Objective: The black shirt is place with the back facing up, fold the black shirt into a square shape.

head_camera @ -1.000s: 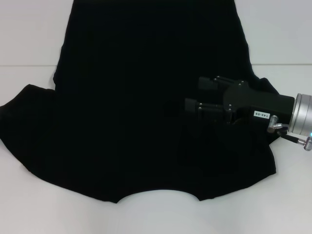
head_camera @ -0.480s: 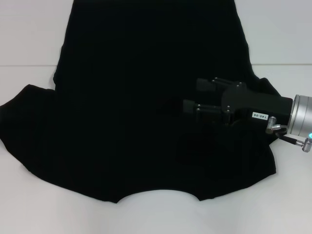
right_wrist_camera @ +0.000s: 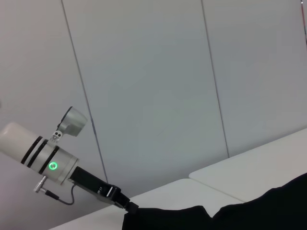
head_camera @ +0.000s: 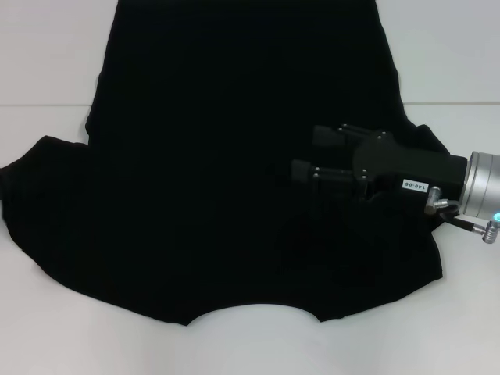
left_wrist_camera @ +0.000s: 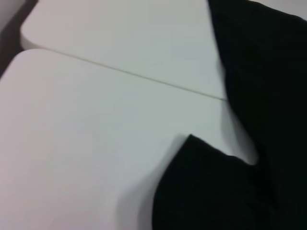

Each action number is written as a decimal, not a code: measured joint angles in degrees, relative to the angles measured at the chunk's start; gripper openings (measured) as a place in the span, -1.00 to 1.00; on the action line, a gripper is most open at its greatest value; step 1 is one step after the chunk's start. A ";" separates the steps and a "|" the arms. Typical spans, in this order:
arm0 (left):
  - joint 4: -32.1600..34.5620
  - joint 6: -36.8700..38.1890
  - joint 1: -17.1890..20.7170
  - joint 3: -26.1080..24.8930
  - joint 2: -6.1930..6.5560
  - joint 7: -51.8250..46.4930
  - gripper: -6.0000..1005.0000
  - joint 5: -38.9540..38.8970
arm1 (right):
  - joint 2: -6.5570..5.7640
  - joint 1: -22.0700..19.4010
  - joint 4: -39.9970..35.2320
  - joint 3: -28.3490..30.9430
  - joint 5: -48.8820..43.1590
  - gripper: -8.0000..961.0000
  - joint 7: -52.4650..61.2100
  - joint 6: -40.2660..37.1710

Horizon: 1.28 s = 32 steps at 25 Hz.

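Note:
The black shirt [head_camera: 226, 156] lies spread flat over the white table [head_camera: 47, 312], plain side up, hem toward the far side and neckline notch at the near edge. Its left sleeve [head_camera: 39, 187] fans out; the right sleeve area looks bunched inward under the arm. My right gripper [head_camera: 305, 151] reaches in from the right and hovers over the shirt's right half, fingers pointing left and standing apart; black on black hides any cloth between them. The left wrist view shows the shirt [left_wrist_camera: 225, 191] sleeve and bare table. My left gripper [right_wrist_camera: 112, 194] appears only in the right wrist view, at the shirt's [right_wrist_camera: 268, 206] edge.
A seam [head_camera: 47, 104] runs across the table between its two white panels. Bare table lies to the left of the shirt [left_wrist_camera: 86, 143] and along the near edge. A pale panelled wall [right_wrist_camera: 153, 86] rises behind the table.
My right gripper has crept a little to the left and farther over the shirt. The shirt's outline has shifted slightly at the left sleeve's end.

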 joint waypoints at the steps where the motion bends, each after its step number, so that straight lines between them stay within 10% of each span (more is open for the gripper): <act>1: -0.08 0.45 -0.23 0.12 0.00 0.39 -0.99 -0.74 | 0.00 0.09 0.15 0.01 0.00 0.83 -0.08 0.08; 32: -4.15 6.18 -5.43 21.78 -3.93 10.90 -0.84 -18.65 | -0.09 -0.20 0.34 0.01 0.00 0.83 -0.41 -0.32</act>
